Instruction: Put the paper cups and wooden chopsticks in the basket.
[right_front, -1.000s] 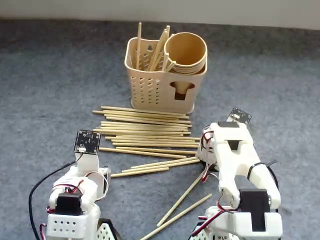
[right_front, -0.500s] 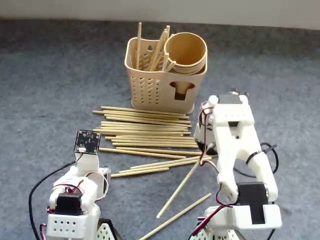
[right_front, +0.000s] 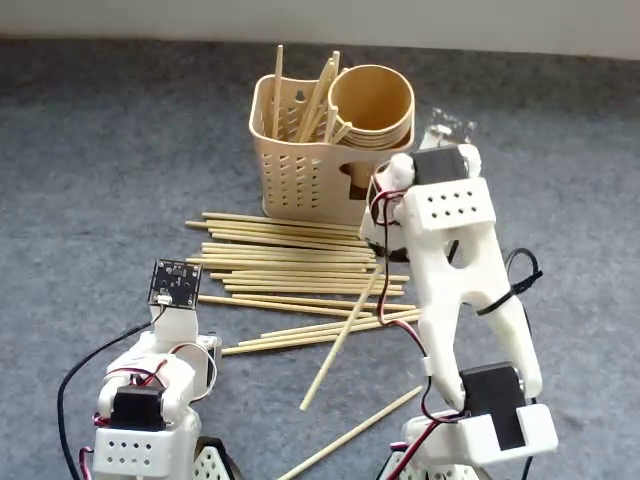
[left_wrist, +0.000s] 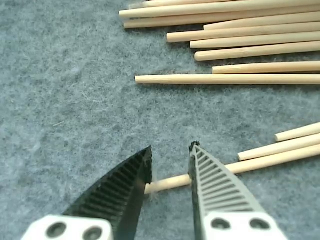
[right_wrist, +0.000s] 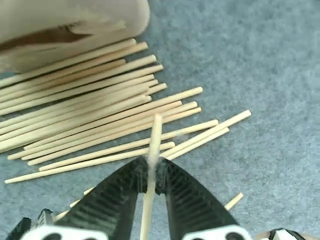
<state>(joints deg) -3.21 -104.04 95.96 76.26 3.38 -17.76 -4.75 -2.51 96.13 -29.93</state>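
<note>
A beige basket (right_front: 318, 172) stands at the back with paper cups (right_front: 372, 100) and a few upright chopsticks (right_front: 278, 90) in it. Several wooden chopsticks (right_front: 290, 262) lie in a loose pile in front of it. My right arm (right_front: 450, 215) stretches over the pile's right end, close to the basket. My right gripper (right_wrist: 150, 167) is shut on one chopstick (right_wrist: 155, 132), which slants down to the carpet (right_front: 335, 355). My left gripper (left_wrist: 171, 152) is open just above the carpet, and the end of a lying chopstick (left_wrist: 167, 183) shows between its fingers.
A stray chopstick (right_front: 350, 435) lies near the front between the two arm bases. The basket's wall (right_wrist: 65, 22) is close ahead of the right gripper. Grey carpet (right_front: 110, 150) lies bare to the left and right of the basket.
My right arm has swung forward and left toward the basket with the chopstick in its gripper; the stick's lower end has shifted left. My left arm has kept still.
</note>
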